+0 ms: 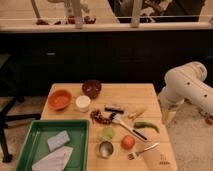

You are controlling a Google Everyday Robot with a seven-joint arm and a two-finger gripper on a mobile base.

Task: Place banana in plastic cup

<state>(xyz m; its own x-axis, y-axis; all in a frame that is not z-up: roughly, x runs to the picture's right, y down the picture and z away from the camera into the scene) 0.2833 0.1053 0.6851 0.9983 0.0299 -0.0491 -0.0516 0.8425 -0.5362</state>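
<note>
The banana is small and pale yellow and lies on the wooden table, right of centre. The plastic cup is small, light green and round, and stands upright nearer the front, left of the tomato. The white arm reaches in from the right. Its gripper hangs well above table height beside the table's right edge, to the right of the banana and apart from it. Nothing shows in the gripper.
A green pepper lies just in front of the banana. A metal cup, a fork, a utensil, red chillies, a white cup, an orange bowl and a dark bowl are around. A green tray sits front left.
</note>
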